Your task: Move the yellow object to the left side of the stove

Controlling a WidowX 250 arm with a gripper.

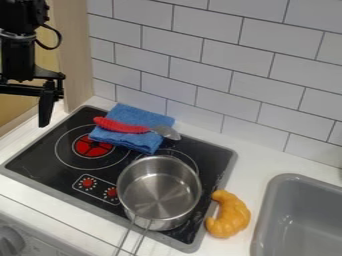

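A yellow-orange toy croissant [231,216] lies on the white counter [267,165] to the right of a black stove [40,155], between its grey rim and a grey sink [287,180], its two tips curving toward the stove. The upper tip sits right at the rim; whether the two touch cannot be told.

At upper left, the tool [47,102] of a black robot arm [19,52] hangs over the stove's far left corner, well apart from the croissant. How far open it is, and whether it has hold of anything, cannot be told from this angle.

A stainless-steel saucepan [159,195] stands upright on the stove's near right side, its wire handle [139,240] pointing to the near edge. At the back, a folded blue cloth [130,141] laps over the rim, with a red-handled spoon [123,126] laid across it, metal bowl to the right. A burner with a red center [92,146] is at left, two red knobs [87,183] in front of it. White tiles [200,75] line the wall behind.
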